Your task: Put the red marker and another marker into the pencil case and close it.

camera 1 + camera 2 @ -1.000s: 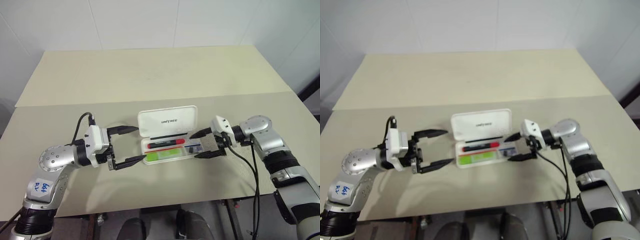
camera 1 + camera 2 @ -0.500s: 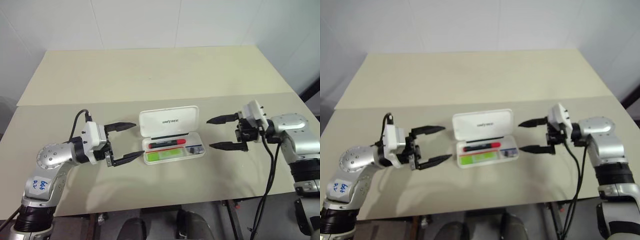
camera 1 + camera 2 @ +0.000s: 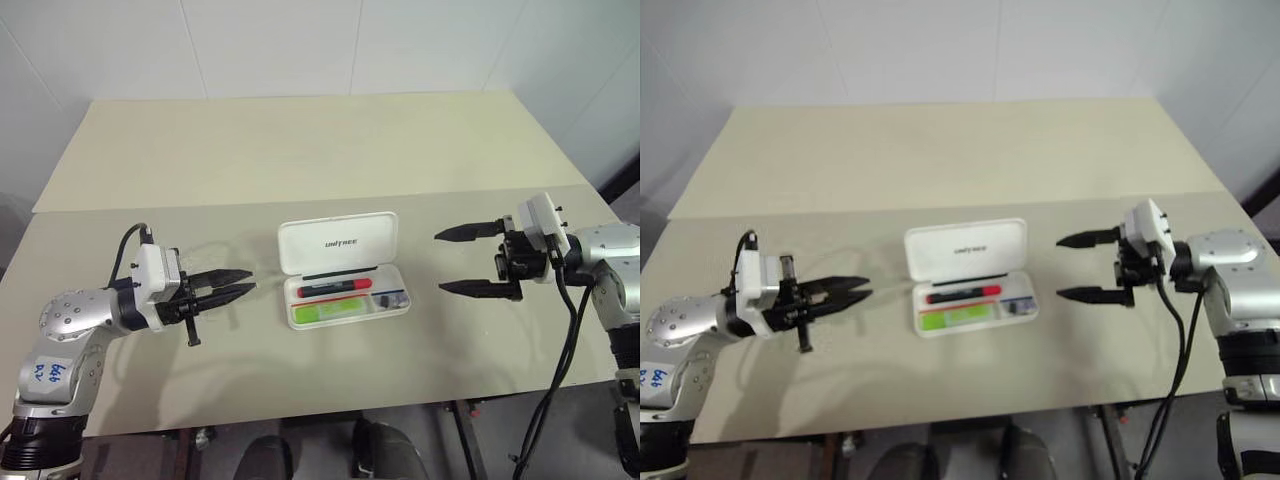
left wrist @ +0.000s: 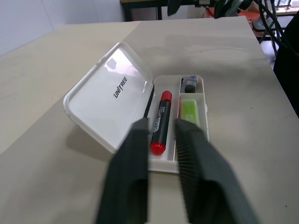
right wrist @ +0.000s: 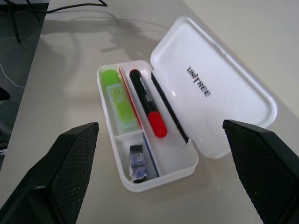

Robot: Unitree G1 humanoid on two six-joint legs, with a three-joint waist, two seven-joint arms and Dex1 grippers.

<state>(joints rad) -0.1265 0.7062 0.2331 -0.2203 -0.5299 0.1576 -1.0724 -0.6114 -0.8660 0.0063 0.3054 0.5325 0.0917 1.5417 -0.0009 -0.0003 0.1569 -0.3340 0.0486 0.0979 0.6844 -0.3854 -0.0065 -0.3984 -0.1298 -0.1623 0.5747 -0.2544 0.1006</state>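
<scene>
Lying open mid-table (image 3: 300,390), white case (image 3: 346,300) with rounded corners, tray nearest, lid (image 3: 337,243) tipped up behind with small dark lettering. Holding green marker (image 3: 327,313) in the front slot, lime with a paler part; just behind it red marker (image 3: 333,289), black barrel, red cap; small dark item (image 3: 390,298) in the end compartment. Flanking well apart: left gripper (image 3: 236,291) pinched shut, empty; right gripper (image 3: 447,261) spread wide, empty.

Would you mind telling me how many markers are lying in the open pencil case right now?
2: the red marker lies in the compartment beside the lid's hinge, and the green marker in the neighbouring front compartment of the pencil case.
</scene>
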